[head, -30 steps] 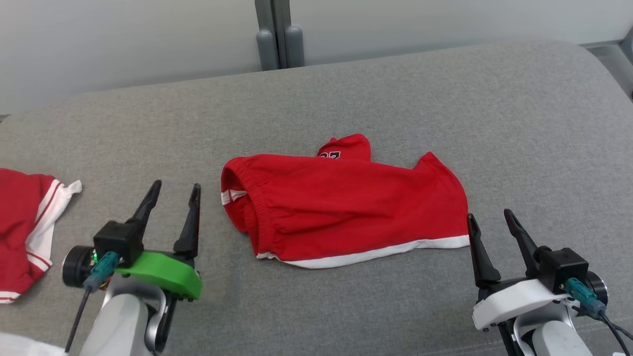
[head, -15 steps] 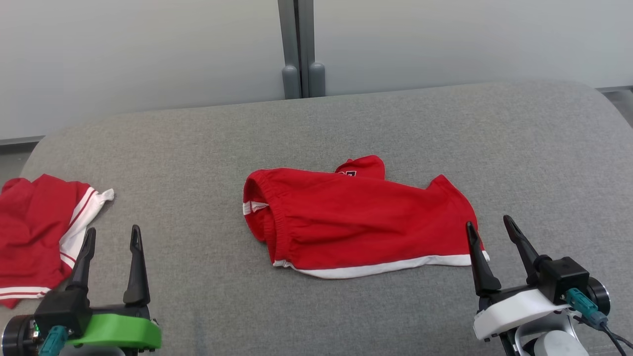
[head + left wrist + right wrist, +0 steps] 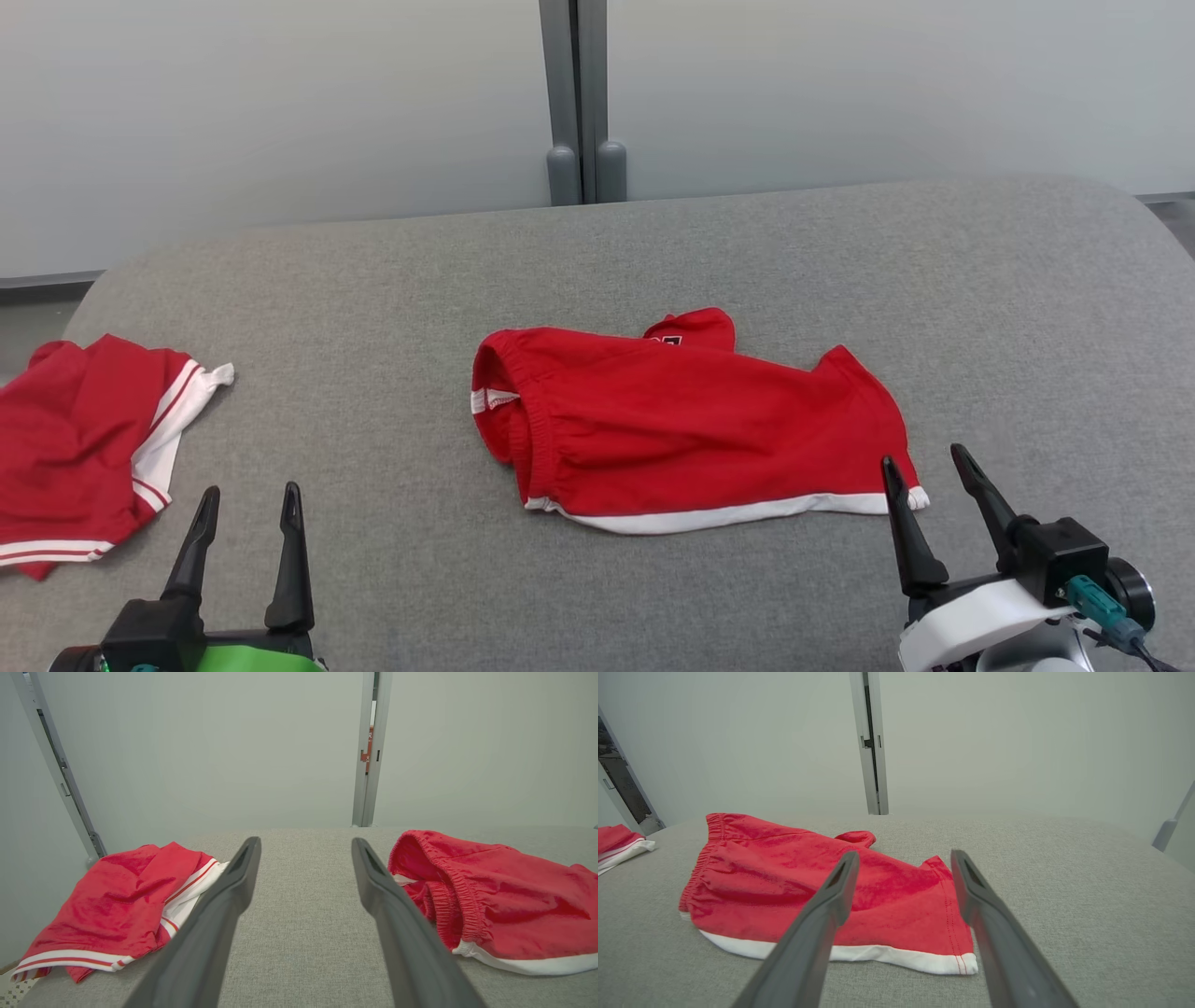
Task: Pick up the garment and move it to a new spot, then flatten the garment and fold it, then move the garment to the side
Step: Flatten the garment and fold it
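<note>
Left tool [image 3: 252, 488] and right tool [image 3: 922, 455] stand wide, empty; right wrist view, unlike head's, resolves red shorts [image 3: 784, 877] hem stitching.

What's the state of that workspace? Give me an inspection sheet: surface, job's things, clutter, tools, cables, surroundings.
Surface: grey padded surface, smooth, with rounded far corners.
Job's things: red shorts with a white hem, lying mid-surface, elastic waistband to the left, not held.
Clutter: second red-and-white garment, crumpled at the surface's left edge.
Grippers: left tool open and holding nothing, between the two garments; right tool open and holding nothing, pointing at the shorts' right hem corner.
Cables: teal plug with dark cable at the right wrist.
Surroundings: pale wall panels with a grey post between them.
</note>
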Tool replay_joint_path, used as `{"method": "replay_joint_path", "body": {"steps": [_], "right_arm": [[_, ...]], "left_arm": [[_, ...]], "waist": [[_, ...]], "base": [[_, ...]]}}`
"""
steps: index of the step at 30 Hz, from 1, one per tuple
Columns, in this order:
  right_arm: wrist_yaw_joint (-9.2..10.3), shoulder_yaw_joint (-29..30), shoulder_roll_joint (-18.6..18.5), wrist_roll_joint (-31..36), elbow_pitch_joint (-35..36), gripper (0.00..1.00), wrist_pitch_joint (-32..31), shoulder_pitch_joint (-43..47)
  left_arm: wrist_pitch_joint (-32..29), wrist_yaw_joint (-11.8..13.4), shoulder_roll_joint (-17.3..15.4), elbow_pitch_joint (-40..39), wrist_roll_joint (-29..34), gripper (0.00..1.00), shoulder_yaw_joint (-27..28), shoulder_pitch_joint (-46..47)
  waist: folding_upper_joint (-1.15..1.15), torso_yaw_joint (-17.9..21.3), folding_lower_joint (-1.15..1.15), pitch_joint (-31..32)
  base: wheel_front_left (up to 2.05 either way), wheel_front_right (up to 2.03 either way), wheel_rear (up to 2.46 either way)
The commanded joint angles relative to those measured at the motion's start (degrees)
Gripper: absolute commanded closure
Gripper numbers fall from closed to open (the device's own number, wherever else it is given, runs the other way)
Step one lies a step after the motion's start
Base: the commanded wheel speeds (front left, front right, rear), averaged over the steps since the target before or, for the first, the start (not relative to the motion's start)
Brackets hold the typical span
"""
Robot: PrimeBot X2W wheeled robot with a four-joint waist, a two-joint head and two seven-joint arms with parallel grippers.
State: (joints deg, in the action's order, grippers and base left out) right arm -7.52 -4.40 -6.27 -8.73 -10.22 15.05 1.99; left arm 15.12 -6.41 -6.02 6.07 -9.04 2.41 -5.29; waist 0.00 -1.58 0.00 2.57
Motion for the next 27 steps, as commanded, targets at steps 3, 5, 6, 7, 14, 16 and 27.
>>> {"method": "replay_joint_path", "body": {"steps": [3, 5, 6, 7, 14, 16, 27], "right_arm": [[0.06, -0.1, 0.2, 0.7, -0.3, 0.00, 0.2, 1.0], [0.06, -0.2, 0.3, 0.9, -0.7, 0.00, 0.2, 1.1], [0.06, -0.4, 0.4, 1.0, -0.8, 0.00, 0.2, 1.1], [0.06, -0.4, 0.5, 1.0, -0.9, 0.00, 0.2, 1.0], [0.06, -0.5, 0.9, 1.0, -1.5, 0.00, 0.2, 0.9], [0.06, -0.6, 0.9, 1.0, -1.5, 0.00, 0.2, 0.8], [0.06, -0.6, 1.0, 1.0, -1.7, 0.00, 0.2, 0.6]], "left_arm": [[0.0, -0.2, 0.6, 0.6, 0.8, 0.00, 0.6, -0.8], [0.0, -0.3, 0.8, 0.9, 0.6, 0.00, 0.8, -0.8], [0.0, -0.4, 0.9, 1.3, 0.5, 0.00, 0.9, -0.9], [0.0, -0.4, 1.0, 1.6, 0.5, 0.00, 1.0, -0.8], [0.0, -0.5, 1.4, 3.1, 0.3, 0.00, 1.6, 0.3], [0.0, -0.6, 1.5, 3.7, 0.1, 0.00, 1.7, 0.7], [0.0, -0.8, 1.9, 4.2, 0.3, 0.00, 1.7, 1.1]], "waist": [[0.00, 0.0, 0.00, 0.2], [0.00, 0.1, 0.00, 0.3], [0.00, 0.1, 0.00, 0.4], [0.00, 0.1, 0.00, 0.5], [0.00, -0.1, 0.00, 0.6], [0.00, -0.1, 0.00, 0.6], [0.00, -0.1, 0.00, 0.7]], "base": [[0.00, 0.00, 0.00], [0.00, 0.00, 0.00], [0.00, 0.00, 0.00], [0.00, 0.00, 0.00], [0.00, 0.00, 0.00], [0.00, 0.00, 0.00], [0.00, 0.00, 0.00]]}}
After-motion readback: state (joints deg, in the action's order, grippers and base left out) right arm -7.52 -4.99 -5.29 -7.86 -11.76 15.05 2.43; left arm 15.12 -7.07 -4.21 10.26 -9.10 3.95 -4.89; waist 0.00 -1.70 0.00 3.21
